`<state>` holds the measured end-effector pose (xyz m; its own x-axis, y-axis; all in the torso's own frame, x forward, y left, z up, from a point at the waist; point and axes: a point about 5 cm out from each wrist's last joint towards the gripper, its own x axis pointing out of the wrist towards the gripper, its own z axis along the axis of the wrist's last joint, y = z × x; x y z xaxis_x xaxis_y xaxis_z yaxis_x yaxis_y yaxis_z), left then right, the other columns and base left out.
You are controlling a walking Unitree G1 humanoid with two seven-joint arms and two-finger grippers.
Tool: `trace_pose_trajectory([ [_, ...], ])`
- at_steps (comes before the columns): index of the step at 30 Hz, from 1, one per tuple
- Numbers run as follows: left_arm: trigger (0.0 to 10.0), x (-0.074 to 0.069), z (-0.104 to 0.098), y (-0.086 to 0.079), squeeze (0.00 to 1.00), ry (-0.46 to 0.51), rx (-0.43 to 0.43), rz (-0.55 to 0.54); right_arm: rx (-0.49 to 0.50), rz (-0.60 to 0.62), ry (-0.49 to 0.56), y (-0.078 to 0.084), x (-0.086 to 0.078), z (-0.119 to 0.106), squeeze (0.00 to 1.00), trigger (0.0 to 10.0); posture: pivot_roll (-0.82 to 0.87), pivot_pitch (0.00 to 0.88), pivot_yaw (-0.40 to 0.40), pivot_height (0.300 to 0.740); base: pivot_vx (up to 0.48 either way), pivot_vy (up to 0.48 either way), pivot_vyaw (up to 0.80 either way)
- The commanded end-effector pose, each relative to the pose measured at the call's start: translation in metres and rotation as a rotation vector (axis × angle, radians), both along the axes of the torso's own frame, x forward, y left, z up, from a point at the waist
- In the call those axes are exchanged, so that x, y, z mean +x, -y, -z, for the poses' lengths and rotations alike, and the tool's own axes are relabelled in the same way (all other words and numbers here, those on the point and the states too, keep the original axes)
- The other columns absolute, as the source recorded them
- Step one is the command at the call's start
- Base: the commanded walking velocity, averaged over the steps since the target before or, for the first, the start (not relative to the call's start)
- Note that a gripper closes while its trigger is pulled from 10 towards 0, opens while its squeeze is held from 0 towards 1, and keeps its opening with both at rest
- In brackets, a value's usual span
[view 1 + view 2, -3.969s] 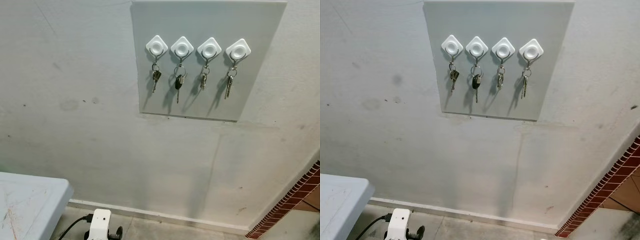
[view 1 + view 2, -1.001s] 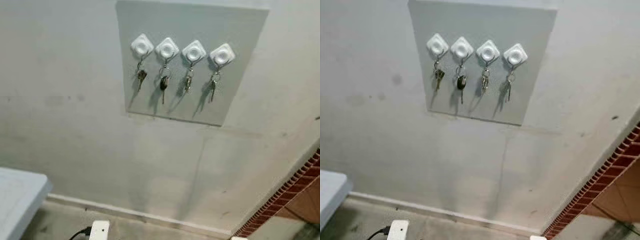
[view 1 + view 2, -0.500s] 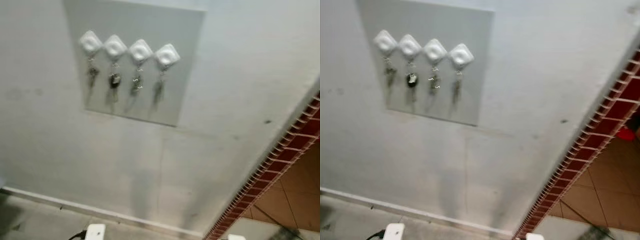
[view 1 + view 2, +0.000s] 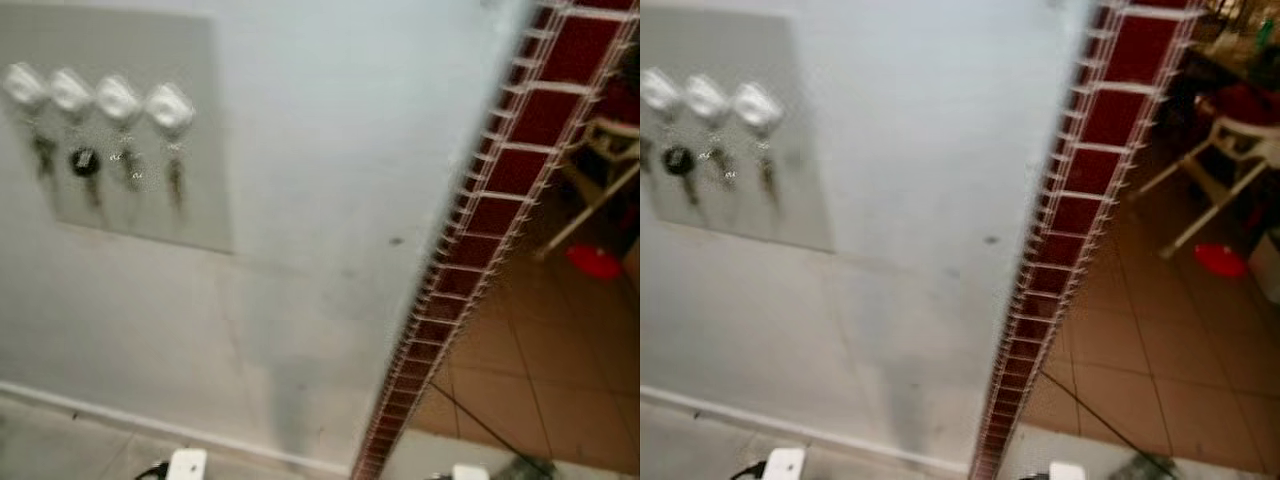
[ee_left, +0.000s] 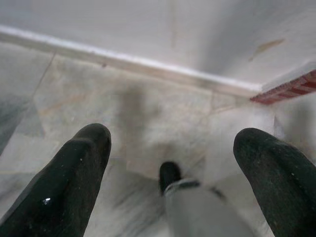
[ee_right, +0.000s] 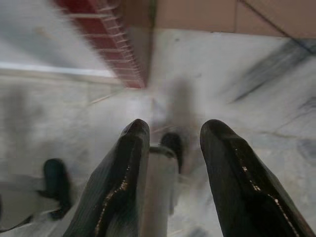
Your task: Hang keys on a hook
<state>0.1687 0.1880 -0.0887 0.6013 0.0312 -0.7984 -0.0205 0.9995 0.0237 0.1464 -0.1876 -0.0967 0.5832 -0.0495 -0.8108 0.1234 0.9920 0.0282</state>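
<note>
1. The task's things, four blurred bunches of small metal keys [image 4: 108, 165], hang on a row of four white diamond-shaped wall hooks [image 4: 118, 98] fixed to a pale grey square panel [image 4: 195, 190] on the whitish plaster wall [image 4: 330, 200]; each hook appears to carry a bunch, so none looks free.
2. The second bunch from the left has a dark, rounded head, the black-headed key [image 4: 85, 162]; the others read as plain metal, though blur hides their detail.
3. Keys of this sort are likely light, stiff and slick, and they will swing and clink on their ring; the soundest hold is probably across the flat bow or the ring itself, leaving the ring's loop open to pass over a hook.
4. The left gripper [image 5: 173, 163] hangs low over the grey stone floor [image 5: 148, 113], its two black fingers spread wide with nothing between them.
5. The right gripper [image 6: 170, 143] also points at the floor, fingers set at a narrower gap, and it carries no keys.
6. To the right of the wall runs a red tiled edge with white joints [image 4: 470, 240], and beyond it a terracotta tiled floor [image 4: 540, 350] with a small red object [image 4: 592, 262].
7. No brand, label or writing can be read anywhere; the head views are too smeared.
</note>
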Motion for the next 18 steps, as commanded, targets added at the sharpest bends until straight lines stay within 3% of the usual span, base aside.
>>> trace_pose_trajectory([
  [1,10.0,-0.0021,0.0021,0.0093,0.0,-0.011,-0.015,0.015,-0.016,0.024,0.003,0.0096,0.0,-0.0013,0.0,10.0,-0.02,0.0,-0.009,0.74,0.0,-0.48,0.0],
  [9,10.0,-0.0024,0.0022,0.0086,0.0,-0.014,-0.008,0.019,-0.014,0.028,0.002,0.0099,0.0,-0.0013,0.0,10.0,-0.02,0.0,-0.011,0.74,0.0,-0.45,0.0],
  [18,10.0,-0.0033,0.0029,0.0069,0.0,-0.032,0.001,0.002,-0.01,0.023,-0.002,0.0093,0.0003,-0.0011,0.0,10.0,-0.01,0.0,-0.009,0.74,0.0,0.0,0.0],
])
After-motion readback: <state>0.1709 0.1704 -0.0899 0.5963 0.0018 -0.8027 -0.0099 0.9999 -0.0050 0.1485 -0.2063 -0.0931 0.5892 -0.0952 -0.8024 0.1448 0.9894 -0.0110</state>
